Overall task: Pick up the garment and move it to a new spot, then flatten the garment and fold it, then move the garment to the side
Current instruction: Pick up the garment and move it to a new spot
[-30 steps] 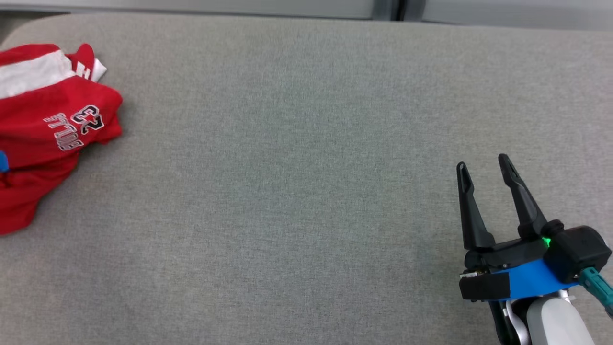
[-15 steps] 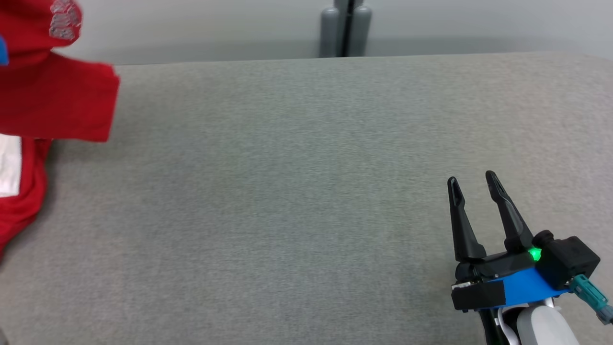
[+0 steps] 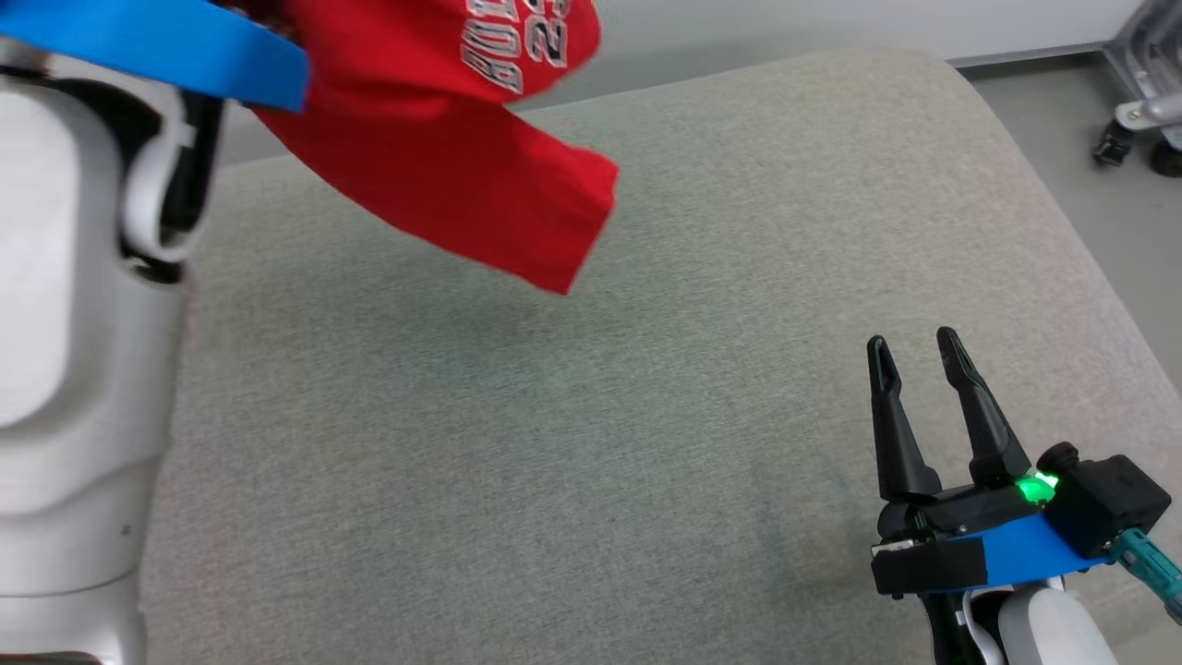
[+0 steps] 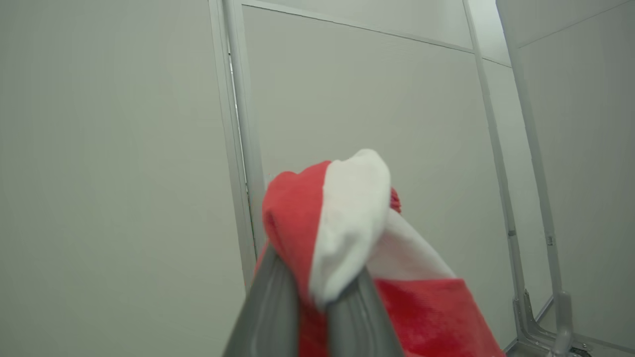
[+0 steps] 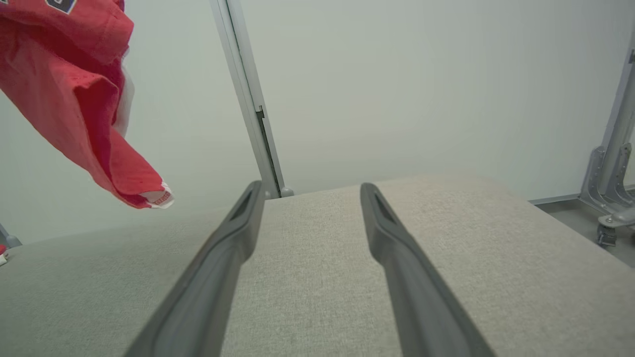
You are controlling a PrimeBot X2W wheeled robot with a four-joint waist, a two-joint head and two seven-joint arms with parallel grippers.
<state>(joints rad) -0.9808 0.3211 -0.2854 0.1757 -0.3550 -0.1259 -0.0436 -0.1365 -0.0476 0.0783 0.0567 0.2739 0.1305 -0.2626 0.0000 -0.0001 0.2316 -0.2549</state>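
The garment (image 3: pixel 462 157) is a red jersey with white trim and pale lettering, hanging in the air above the grey padded table (image 3: pixel 591 443) at the upper left of the head view. In the left wrist view my left gripper (image 4: pixel 317 292) is shut on a bunched red and white fold of the garment (image 4: pixel 342 228). The garment's loose end (image 5: pixel 74 109) dangles at the upper left of the right wrist view. My right gripper (image 3: pixel 914 346) stands open low at the right, over bare table, with nothing between its fingers (image 5: pixel 233 233).
My pale left arm with a blue band (image 3: pixel 83 305) fills the head view's left side. The table's rounded right edge (image 3: pixel 1090 277) drops to a grey floor where a wheeled metal frame (image 3: pixel 1136 120) stands. A pale wall with a metal post (image 5: pixel 248 99) rises behind.
The garment has risen off the table and now hangs from my left gripper, further right in the picture. The head camera has turned to the right. My right gripper has stayed open.
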